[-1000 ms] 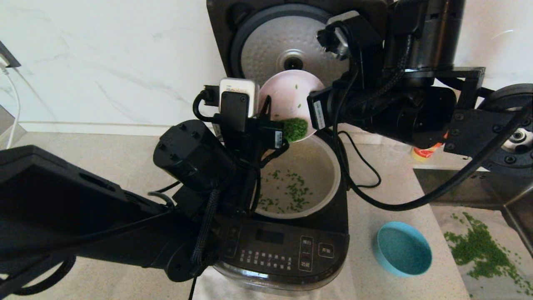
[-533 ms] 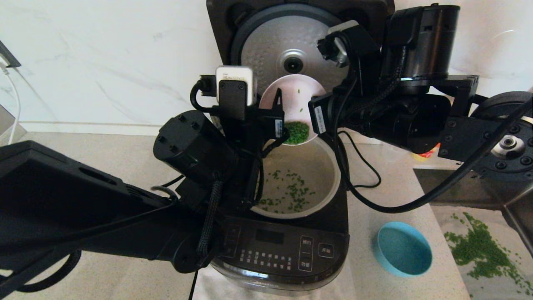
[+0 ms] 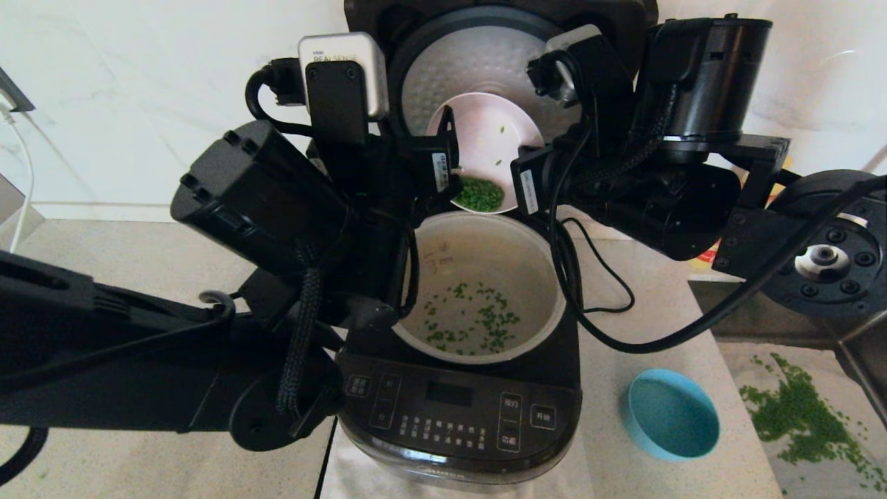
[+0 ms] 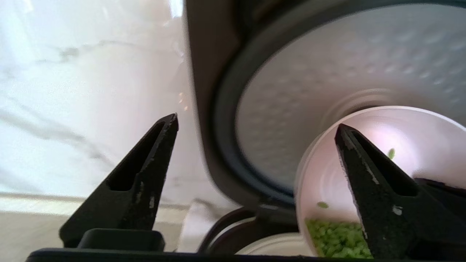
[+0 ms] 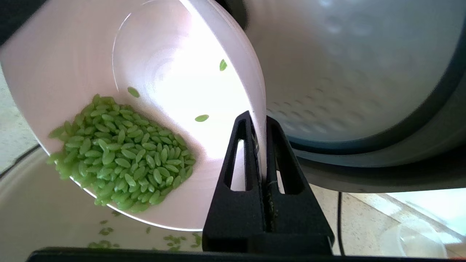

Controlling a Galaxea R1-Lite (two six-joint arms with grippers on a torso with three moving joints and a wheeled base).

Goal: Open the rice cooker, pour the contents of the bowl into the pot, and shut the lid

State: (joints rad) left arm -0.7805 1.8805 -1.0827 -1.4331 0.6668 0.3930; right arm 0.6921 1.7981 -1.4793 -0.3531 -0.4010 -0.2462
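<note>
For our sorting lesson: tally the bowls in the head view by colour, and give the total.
Pink bowl: 1
Blue bowl: 1
Total: 2

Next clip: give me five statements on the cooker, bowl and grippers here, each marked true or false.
1. The lid stands open. True.
2. The right gripper pinches the rim of the bowl. True.
3. The left gripper is clamped on the bowl. False: its fingers are spread, holding nothing.
4. The bowl is empty. False: a heap of green grains sits at its lower edge.
5. The pot holds no grains. False: some lie scattered on its bottom.
</note>
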